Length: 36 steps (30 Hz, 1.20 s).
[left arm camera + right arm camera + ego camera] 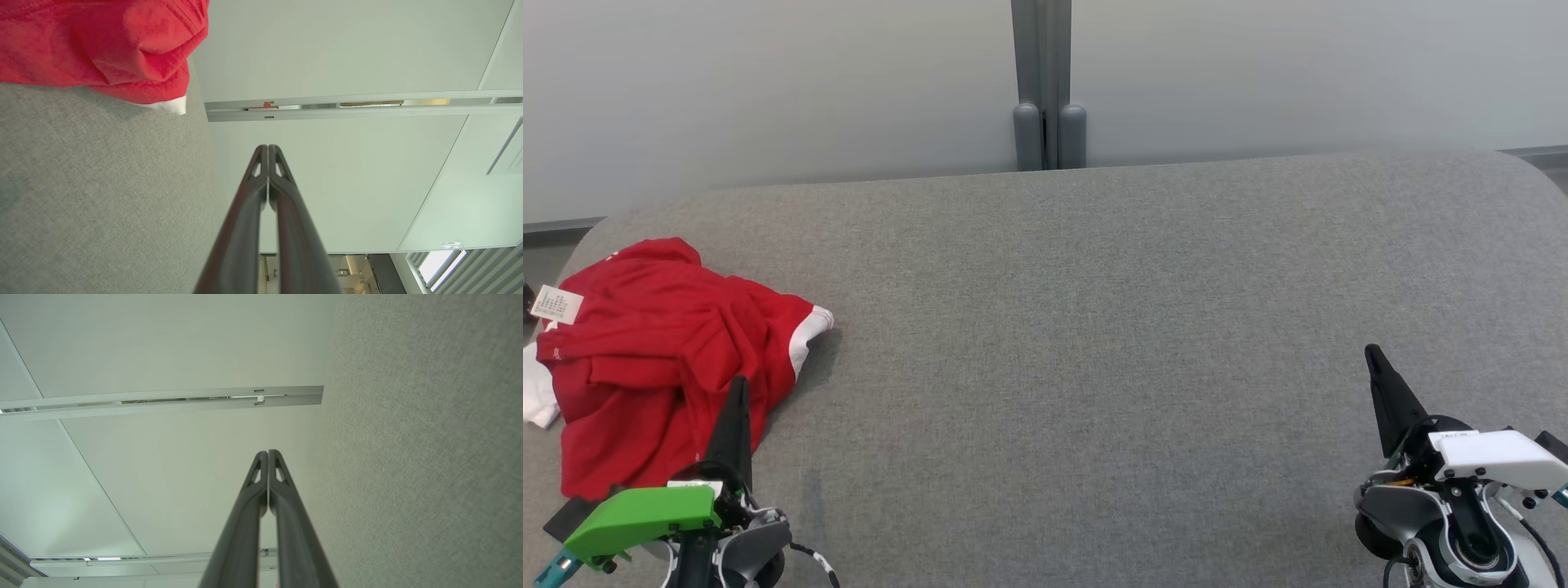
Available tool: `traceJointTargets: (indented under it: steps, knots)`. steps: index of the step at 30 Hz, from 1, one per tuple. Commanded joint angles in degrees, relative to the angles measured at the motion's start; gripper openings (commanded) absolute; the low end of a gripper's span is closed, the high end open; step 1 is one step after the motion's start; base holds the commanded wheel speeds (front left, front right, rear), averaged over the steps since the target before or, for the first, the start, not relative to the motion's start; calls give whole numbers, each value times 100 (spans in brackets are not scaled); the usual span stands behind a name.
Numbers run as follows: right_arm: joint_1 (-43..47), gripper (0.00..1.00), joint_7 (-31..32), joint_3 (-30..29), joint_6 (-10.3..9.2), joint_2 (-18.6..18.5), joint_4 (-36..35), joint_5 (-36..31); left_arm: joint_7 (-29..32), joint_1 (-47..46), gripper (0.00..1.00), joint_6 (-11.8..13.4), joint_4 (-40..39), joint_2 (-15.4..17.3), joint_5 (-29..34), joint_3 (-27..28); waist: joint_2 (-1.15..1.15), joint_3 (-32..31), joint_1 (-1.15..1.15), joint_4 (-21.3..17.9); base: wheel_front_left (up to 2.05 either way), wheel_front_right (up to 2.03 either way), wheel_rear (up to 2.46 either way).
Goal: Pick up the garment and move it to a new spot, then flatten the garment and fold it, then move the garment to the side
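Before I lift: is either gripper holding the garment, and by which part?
Nothing is held. The left gripper and right gripper are both shut empty; the red garment lies crumpled on the grey surface, apart from both.

Left gripper point(740, 385): two long, glossy dark tapered fingers point(245, 220), each with a small triangular cutout near the tip. Behind them sit a bright green cover point(645, 510) with a small white sticker point(694, 486), a grey rounded housing point(756, 543), a black-and-white banded cable point(815, 562) and a teal end piece point(546, 565). Right gripper point(1373, 353): same dark fingers point(245, 522) but a white cover point(1499, 457) with lettering too faint to read, small dark screws along its lower edge, a grey shell point(1390, 502) below, and what looks like an orange wire point(1398, 482) at the finger base.
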Motion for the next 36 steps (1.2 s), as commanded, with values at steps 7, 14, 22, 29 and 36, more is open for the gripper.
traceJointTargets:
  steps: [7,14,22,29,36]
  knots:
    - [-39,0,12,-1,2,-5,6,-27,8,-67,0,-21,6,11,34,4,0,0,0,0,0,0,0]
    - [-39,0,12,-1,2,-5,6,-27,8,-67,0,-22,5,11,33,5,0,0,0,0,0,0,0]
    - [41,100,-10,3,0,18,68,0,-9,43,100,2,71,-13,2,-7,0,0,0,0,0,0,0]
    - [173,100,-135,62,-1,53,111,-63,-135,179,100,7,154,-44,72,-65,0,7,0,-1,0,0,0]
    - [152,100,-340,37,-1,46,22,-336,-339,166,100,5,86,-38,257,-5,0,21,0,-1,0,0,0]
